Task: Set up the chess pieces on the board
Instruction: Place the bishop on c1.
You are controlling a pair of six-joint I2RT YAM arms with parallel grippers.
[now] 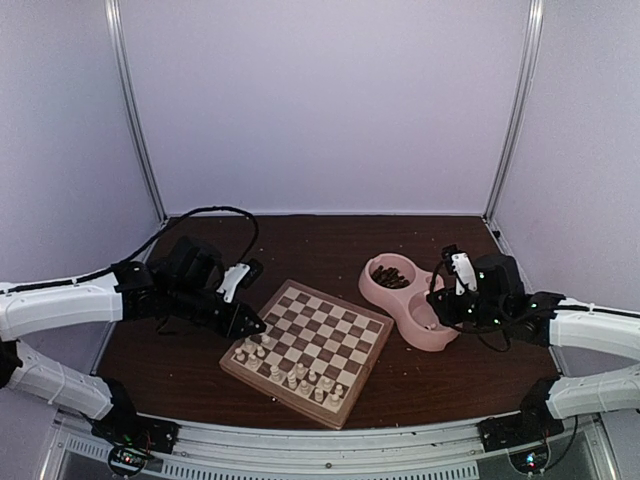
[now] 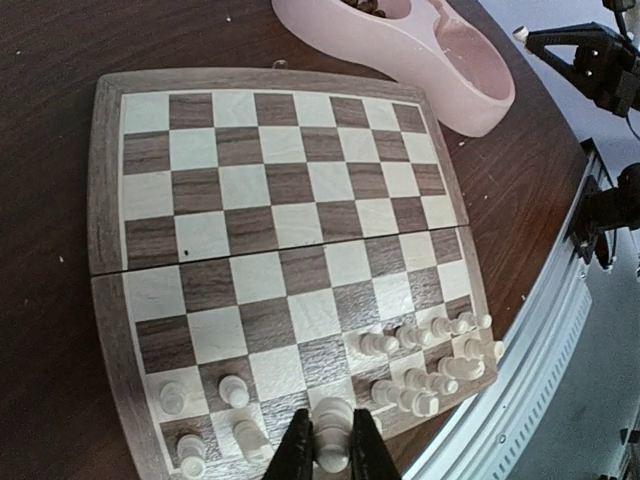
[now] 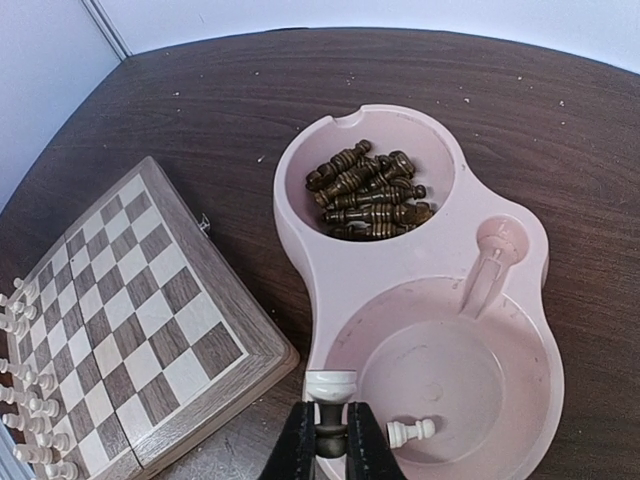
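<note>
Top external: pieces [image 1: 298, 373] along board [image 1: 330, 318] edge

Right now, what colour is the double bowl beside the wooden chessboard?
The two-compartment bowl is pale pink; right wrist view shows it best.

Soft, diffuse light is falling from overhead, tinting the walls [image 1: 320, 100] pale lilac, while the dark table [image 1: 300, 235] is reading dim and slightly grainy in the top view. The wrist views are looking brighter. Their wide lenses are bowing the board [image 2: 105, 200] at its edges. The chess pieces [image 2: 420, 380] are casting faint, short shadows. The pink bowl [image 3: 300, 300] is showing a mild sheen. The left gripper [image 2: 327, 420] and right gripper [image 3: 330, 410], close to their lenses, are blurring.
</note>
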